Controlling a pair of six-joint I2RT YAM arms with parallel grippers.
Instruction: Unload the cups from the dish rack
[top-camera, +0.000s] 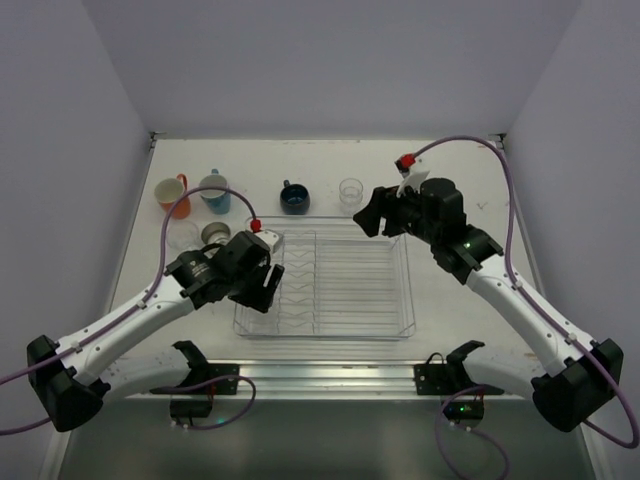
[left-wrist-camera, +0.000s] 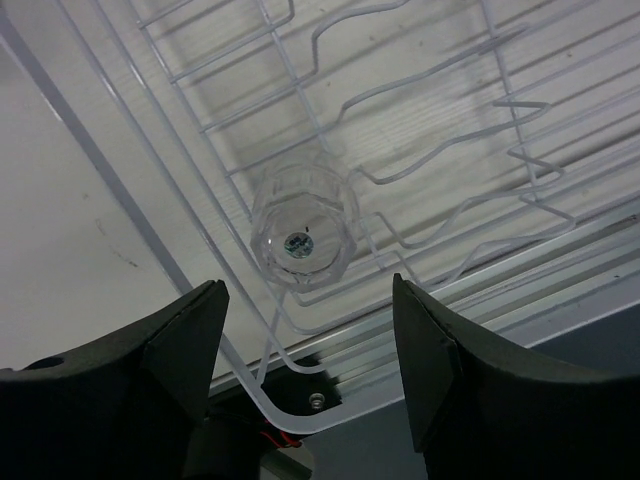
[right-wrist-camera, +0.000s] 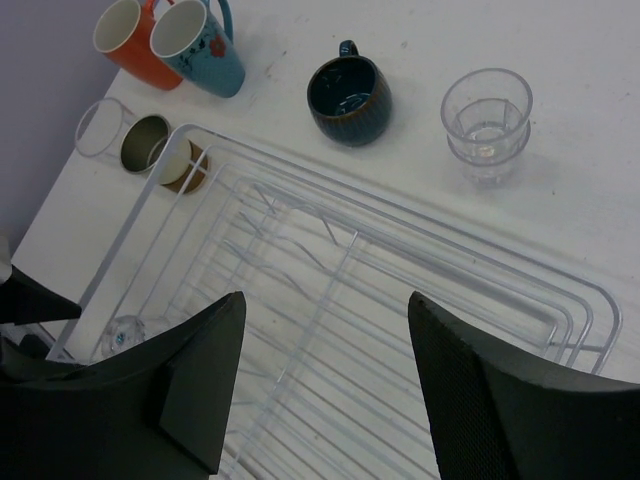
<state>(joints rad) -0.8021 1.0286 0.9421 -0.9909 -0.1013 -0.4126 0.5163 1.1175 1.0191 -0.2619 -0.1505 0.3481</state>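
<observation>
One clear tumbler (left-wrist-camera: 303, 232) sits base-up in the dish rack's (top-camera: 350, 280) near-left corner. The left gripper (left-wrist-camera: 306, 300) hangs over it, jaws apart, lined up to straddle it. The right gripper (right-wrist-camera: 325, 300), also spread, hovers aside at the far edge, probably to leave room.

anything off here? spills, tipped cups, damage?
Nothing spilled or broken. One clear tumbler sits in the dish rack's near-left corner with its base turned toward the left wrist camera, ahead of the open left fingers and not gripped. The tan cup stands tight against the rack's far-left corner.
</observation>
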